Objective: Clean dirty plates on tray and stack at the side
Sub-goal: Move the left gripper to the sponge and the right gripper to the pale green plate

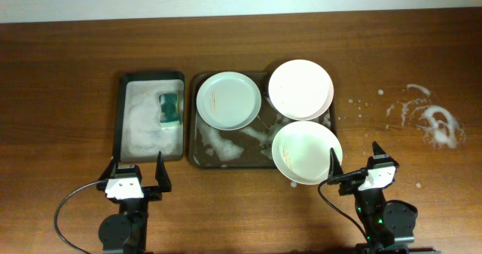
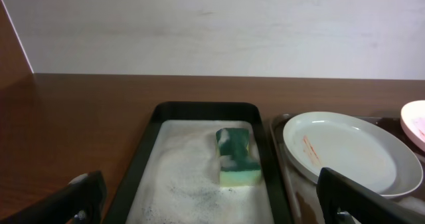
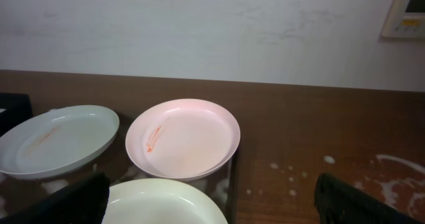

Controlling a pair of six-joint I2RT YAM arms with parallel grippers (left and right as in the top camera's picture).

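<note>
Three plates lie on the large dark tray [image 1: 226, 157], which is streaked with foam. A pale mint plate [image 1: 228, 100] with a faint orange smear is at the tray's back left; it also shows in the left wrist view [image 2: 352, 152] and the right wrist view [image 3: 56, 139]. A pale pink plate [image 1: 300, 88] with a smear is at the back right and in the right wrist view [image 3: 184, 137]. A whitish plate [image 1: 306, 152] overhangs the front right corner and shows in the right wrist view [image 3: 166, 203]. My left gripper [image 1: 136, 171] and right gripper [image 1: 354, 162] are open and empty near the table's front edge.
A narrower dark tray [image 1: 125, 126] full of foam holds a green sponge [image 1: 170, 108], left of the large tray; the sponge [image 2: 237, 157] shows ahead of the left gripper [image 2: 212, 197]. White soap splashes [image 1: 433, 118] fleck the tabletop at the right.
</note>
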